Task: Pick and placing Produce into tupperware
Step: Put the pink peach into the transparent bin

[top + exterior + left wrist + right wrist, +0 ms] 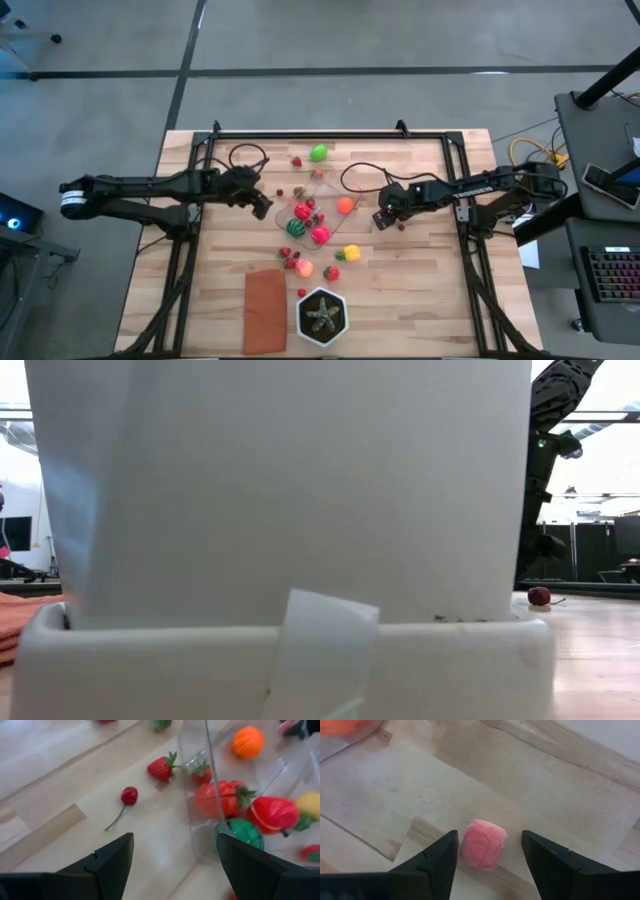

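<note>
Pink and lumpy, a small raspberry-like piece of produce [483, 845] sits on the wooden table [560, 785] right between the fingers of our right gripper [487, 862], which bracket it on both sides with a sliver of daylight showing on each flank. We judge the step in hand to be the pick: the jaws are parted around the piece but we cannot see them pressing on it yet. Beyond the fingertips, well off, lies the clear tupperware [305, 215], already holding several red pieces and a striped green one. Our left gripper [172, 865] waits with its jaws spread and empty, the container's near wall just ahead of it and a cherry [129, 796] loose on the table beside. Next, we think, the right fingers must close squarely, lift, then carry the piece over the container's rim.
</note>
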